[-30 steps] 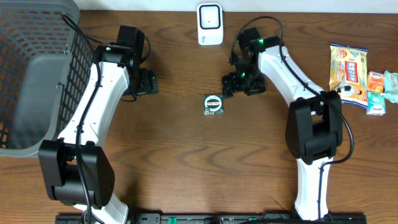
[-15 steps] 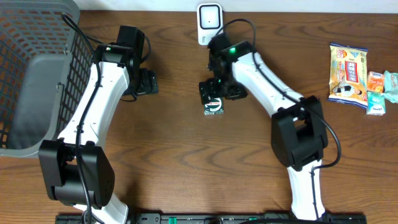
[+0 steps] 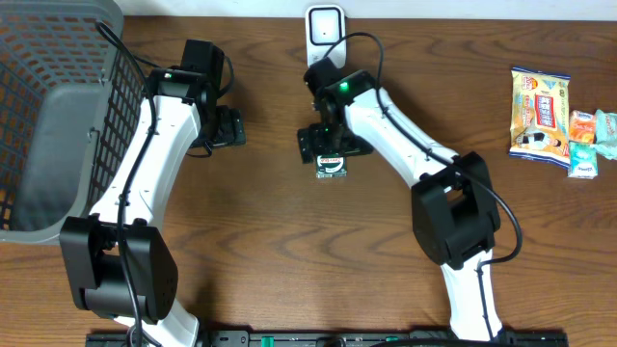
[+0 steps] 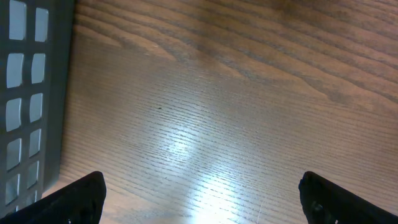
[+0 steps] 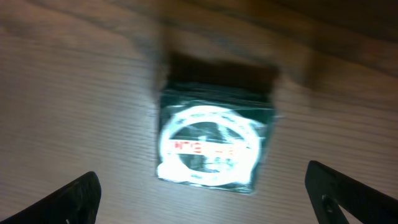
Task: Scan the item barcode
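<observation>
The item [image 3: 332, 168] is a small dark green packet with a white round label, lying flat on the wooden table. My right gripper [image 3: 328, 145] hovers over its far edge, open. In the right wrist view the packet [image 5: 214, 146] lies blurred just ahead of the open right gripper [image 5: 211, 198], apart from both fingertips [image 5: 78, 196]. A white barcode scanner [image 3: 325, 37] stands at the table's far edge, just beyond the right gripper. My left gripper [image 3: 227, 127] rests open over bare wood to the left, and the left wrist view shows that gripper [image 4: 208, 200] with nothing in it.
A grey mesh basket [image 3: 48, 116] fills the left end of the table; its wall [image 4: 28, 93] shows in the left wrist view. Several snack packets [image 3: 540, 111] lie at the far right.
My right arm has swung left from beside the item to over it, and its jaws have opened a little wider. The left arm and the item have not moved.
</observation>
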